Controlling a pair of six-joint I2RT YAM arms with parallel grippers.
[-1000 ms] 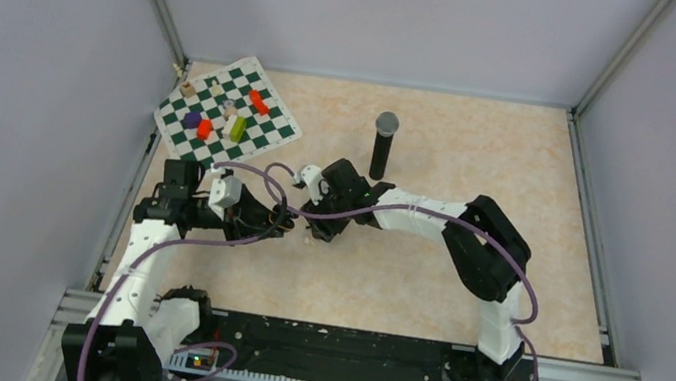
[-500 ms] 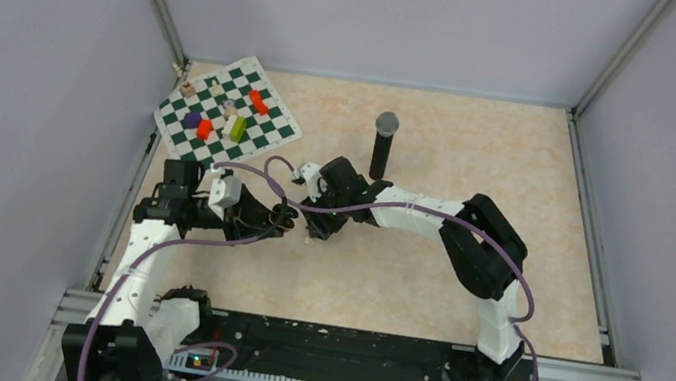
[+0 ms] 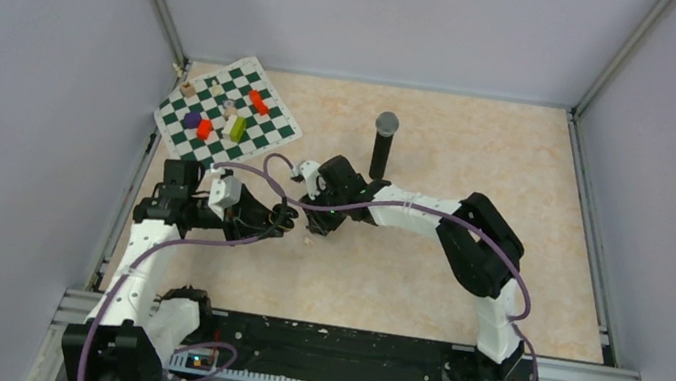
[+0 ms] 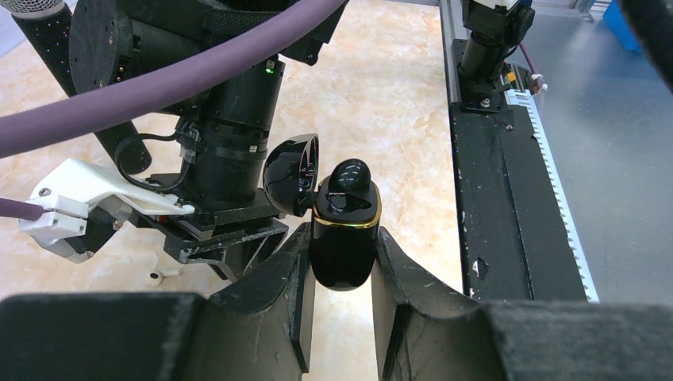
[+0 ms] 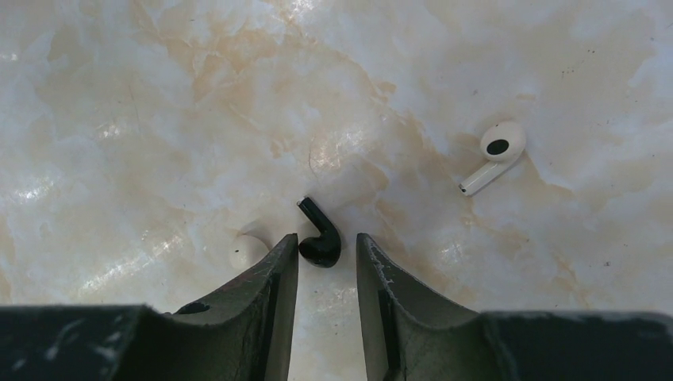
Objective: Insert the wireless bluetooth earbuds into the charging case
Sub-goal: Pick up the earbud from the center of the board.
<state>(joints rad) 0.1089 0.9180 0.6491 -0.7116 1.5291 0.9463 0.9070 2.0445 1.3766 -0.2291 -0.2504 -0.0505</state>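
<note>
Left wrist: left gripper (image 4: pixel 341 232) clamped the open case (image 4: pixel 341 262) steady for loading; right wrist: right gripper (image 5: pixel 325 238) straddled a black bud (image 5: pixel 321 248), unclenched.

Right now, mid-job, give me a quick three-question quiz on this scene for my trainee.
1. True or false: the left pincer clamps the glossy black, gold-rimmed charging case, its lid open.
2. What lies between the fingers of the right pincer? A) the small black stemmed earbud B) the tall black microphone C) a red block
3. Short answer: does the white stemmed earbud on the marble-patterned table touch that black one?
Key: 1 true; 2 A; 3 no, they lie apart.
</note>
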